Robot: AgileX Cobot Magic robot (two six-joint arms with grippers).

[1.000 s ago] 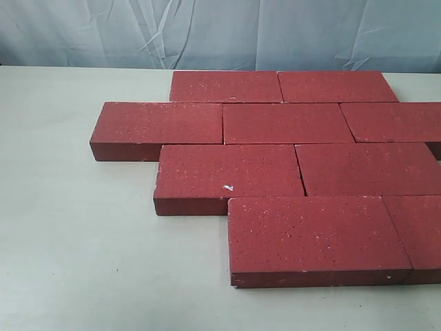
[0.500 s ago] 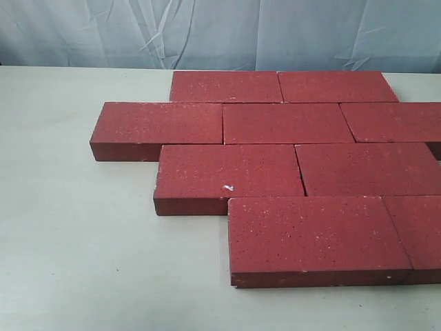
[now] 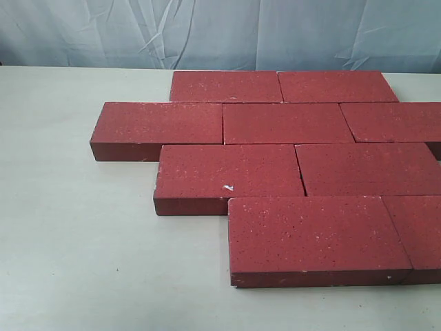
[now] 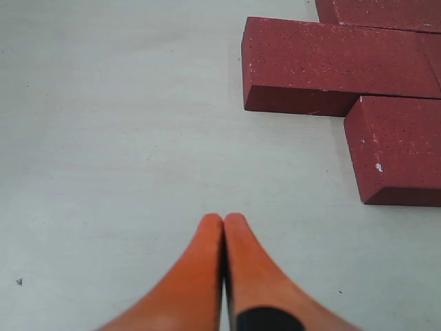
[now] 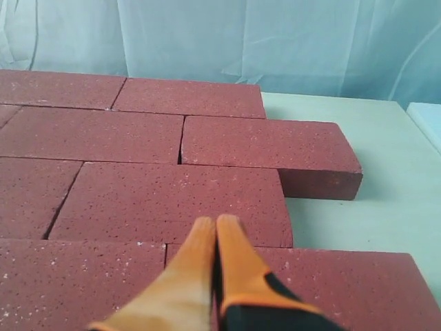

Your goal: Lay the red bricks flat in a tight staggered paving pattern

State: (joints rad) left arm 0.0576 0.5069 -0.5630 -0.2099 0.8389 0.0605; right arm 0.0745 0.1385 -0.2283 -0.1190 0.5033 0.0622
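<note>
1. The red bricks (image 3: 288, 123) lie flat on the pale table (image 3: 76, 241) in four staggered rows with their sides touching. They fill the middle and right of the exterior view, and the rightmost ones run past the frame edge.
2. Two bricks show in the back row, three in the next, two in the third and two in the front. Each row is offset from the one behind it.
3. The third row's left brick (image 3: 227, 165) has a small white chip (image 3: 228, 187) near its front edge.
4. The left gripper (image 4: 224, 219) is over bare table, apart from the bricks, its orange fingers (image 4: 200, 265) pressed together and empty.
5. The right gripper (image 5: 216, 222) hangs above the bricks, also closed on nothing.
6. A wrinkled pale blue cloth (image 3: 207, 31) hangs behind the table.
</note>
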